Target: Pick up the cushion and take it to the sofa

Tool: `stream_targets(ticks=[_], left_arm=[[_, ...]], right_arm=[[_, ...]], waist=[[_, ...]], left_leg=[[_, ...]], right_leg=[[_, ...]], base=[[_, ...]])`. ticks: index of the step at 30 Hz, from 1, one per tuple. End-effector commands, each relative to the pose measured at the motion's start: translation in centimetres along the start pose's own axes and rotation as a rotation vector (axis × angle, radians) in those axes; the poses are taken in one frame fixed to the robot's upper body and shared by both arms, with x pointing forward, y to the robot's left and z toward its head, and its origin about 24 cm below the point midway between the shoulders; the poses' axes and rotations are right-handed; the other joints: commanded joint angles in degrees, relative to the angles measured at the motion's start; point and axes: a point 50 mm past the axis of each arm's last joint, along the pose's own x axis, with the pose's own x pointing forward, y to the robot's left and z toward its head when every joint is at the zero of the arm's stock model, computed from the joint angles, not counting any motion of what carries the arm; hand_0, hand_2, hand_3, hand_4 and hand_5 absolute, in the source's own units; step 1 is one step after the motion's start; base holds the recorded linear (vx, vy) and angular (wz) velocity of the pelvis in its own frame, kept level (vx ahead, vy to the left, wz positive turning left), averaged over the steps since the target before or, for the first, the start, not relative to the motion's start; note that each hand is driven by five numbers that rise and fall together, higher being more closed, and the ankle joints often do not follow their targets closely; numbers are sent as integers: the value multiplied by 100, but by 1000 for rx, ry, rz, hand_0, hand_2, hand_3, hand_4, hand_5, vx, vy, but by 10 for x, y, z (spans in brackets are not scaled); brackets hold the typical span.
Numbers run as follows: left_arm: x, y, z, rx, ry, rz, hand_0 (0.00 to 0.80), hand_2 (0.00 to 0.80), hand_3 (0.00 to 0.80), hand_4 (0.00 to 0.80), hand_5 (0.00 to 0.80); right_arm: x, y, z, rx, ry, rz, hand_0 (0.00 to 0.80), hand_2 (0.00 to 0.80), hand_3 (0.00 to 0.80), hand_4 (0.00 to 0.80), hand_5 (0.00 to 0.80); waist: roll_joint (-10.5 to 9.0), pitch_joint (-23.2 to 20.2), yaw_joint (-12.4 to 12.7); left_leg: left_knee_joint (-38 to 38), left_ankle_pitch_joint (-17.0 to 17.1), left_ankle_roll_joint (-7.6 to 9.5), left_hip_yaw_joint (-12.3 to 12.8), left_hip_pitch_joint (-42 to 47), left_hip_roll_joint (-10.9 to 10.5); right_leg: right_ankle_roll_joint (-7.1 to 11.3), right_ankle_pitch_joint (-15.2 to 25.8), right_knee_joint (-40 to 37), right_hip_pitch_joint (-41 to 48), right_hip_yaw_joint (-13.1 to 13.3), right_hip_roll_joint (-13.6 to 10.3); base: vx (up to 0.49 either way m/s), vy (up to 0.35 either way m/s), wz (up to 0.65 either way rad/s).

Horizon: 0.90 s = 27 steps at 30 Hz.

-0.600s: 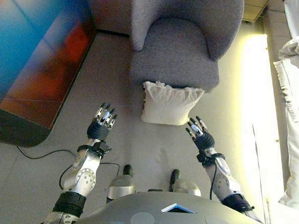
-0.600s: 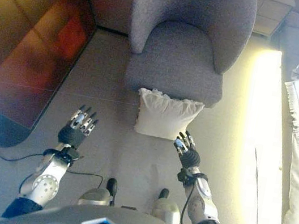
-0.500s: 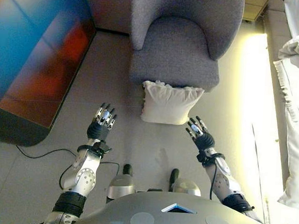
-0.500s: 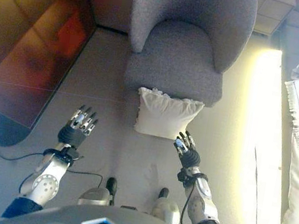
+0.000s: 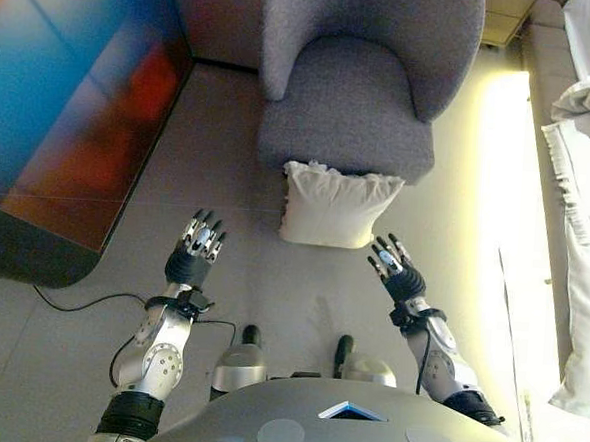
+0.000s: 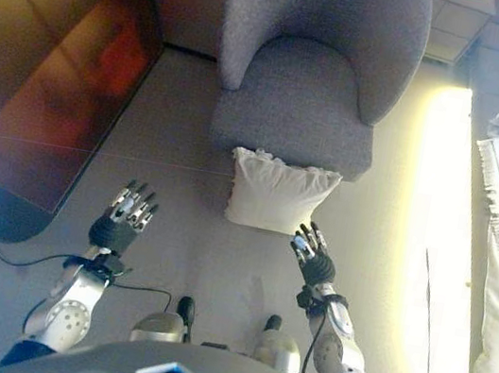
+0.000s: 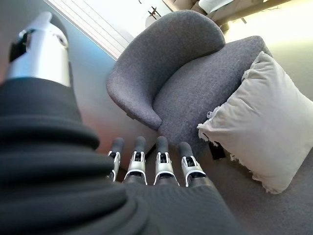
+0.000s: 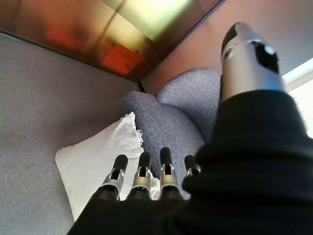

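Note:
A white cushion (image 5: pixel 336 206) with a frilled edge stands on the grey floor, leaning against the front of a grey armchair (image 5: pixel 352 104). It also shows in the left wrist view (image 7: pixel 264 122) and the right wrist view (image 8: pixel 100 159). My left hand (image 5: pixel 195 252) is open, on the floor side to the left of the cushion and clear of it. My right hand (image 5: pixel 394 270) is open, just below the cushion's lower right corner, a small gap away. Both hands are empty.
A large dark screen (image 5: pixel 61 117) lies along the left. White bedding (image 5: pixel 585 149) hangs at the right edge beside a bright strip of floor. A black cable (image 5: pixel 80 303) runs on the floor at lower left.
My left hand has dropped back a little toward me. My right hand has moved back slightly. The cushion has not moved.

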Motion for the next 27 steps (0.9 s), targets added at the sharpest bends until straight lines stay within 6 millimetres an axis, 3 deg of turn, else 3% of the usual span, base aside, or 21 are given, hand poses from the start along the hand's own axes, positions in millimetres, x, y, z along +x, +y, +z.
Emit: stream_targets(ticks=[1, 2, 4, 8, 11, 14, 16, 19, 20, 23, 27], left_arm=[[7, 4, 26, -9, -145, 19, 0, 0, 0, 0, 0], [8, 2, 26, -14, -145, 20, 0, 0, 0, 0, 0], [12, 1, 26, -12, -148, 20, 0, 0, 0, 0, 0], [24, -8, 37, 23, -160, -18, 0, 0, 0, 0, 0], [26, -7, 38, 35, -156, -14, 0, 0, 0, 0, 0], [25, -3, 37, 51, -141, -13, 0, 0, 0, 0, 0], [23, -2, 38, 63, -135, -21, 0, 0, 0, 0, 0], [18, -1, 39, 77, -122, -32, 0, 0, 0, 0, 0], [18, -2, 40, 79, -119, -45, 0, 0, 0, 0, 0], [15, -1, 38, 78, -108, -64, 0, 0, 0, 0, 0], [10, 1, 28, 62, -73, -74, 0, 0, 0, 0, 0]], right_arm=[[9, 14, 24, -75, -67, 98, 0, 0, 0, 0, 0], [9, 15, 25, -87, -68, 102, 0, 0, 0, 0, 0], [13, 19, 28, -76, -83, 125, 0, 0, 0, 0, 0], [15, 23, 28, -22, -110, 111, 0, 0, 0, 0, 0], [15, 29, 22, -13, -117, 106, 0, 0, 0, 0, 0], [12, 31, 16, 13, -116, 80, 0, 0, 0, 0, 0], [11, 31, 14, 18, -114, 74, 0, 0, 0, 0, 0], [9, 27, 15, 16, -123, 60, 0, 0, 0, 0, 0], [9, 25, 18, 16, -132, 58, 0, 0, 0, 0, 0], [9, 18, 24, 21, -141, 49, 0, 0, 0, 0, 0], [8, 15, 21, 63, -138, 31, 0, 0, 0, 0, 0]], waist=[[-173, -154, 11], [-177, -113, 46], [-136, -17, 58], [-64, -25, -44], [66, 18, -80], [189, 127, -98], [161, 153, -90], [-55, 193, -153], [-188, 200, -238], [-253, 231, -431], [-295, 234, -581]], left_leg=[[1402, -358, -65, -72, -413, 206], [1642, -320, -56, -268, -578, 132], [1382, -522, 80, -487, -560, -20], [972, -568, 243, -402, -342, -143], [987, -679, 508, -384, -308, -356], [1057, -762, 543, -291, -200, -373], [1075, -834, 535, -267, -135, -406], [1160, -1100, 426, -298, 9, -539], [1201, -1278, 403, -392, 82, -651], [1264, -1654, 436, -566, 308, -720], [1319, -2033, 487, -807, 751, -679]], right_leg=[[-45, -101, 583, -301, 144, 9], [-62, -122, 729, -350, 164, -27], [23, -179, 1191, -583, 283, -131], [226, -82, 1715, -761, 323, -385], [238, 388, 3006, -1215, 390, -653], [197, 652, 3869, -1626, 378, -781], [221, 719, 3770, -1664, 326, -820], [284, 783, 2426, -1624, 259, -874], [350, 875, 1612, -1741, 305, -883], [511, 1209, 400, -1923, 386, -708], [519, 1518, 148, -2364, 406, -655]], base=[[10, 58, -12], [-24, 78, -17], [-16, 137, -28], [20, 132, -19], [46, 188, 4], [113, 176, -6], [226, 3, -4], [359, -141, -1], [464, -195, -4], [511, -123, 11], [564, -130, 50]])
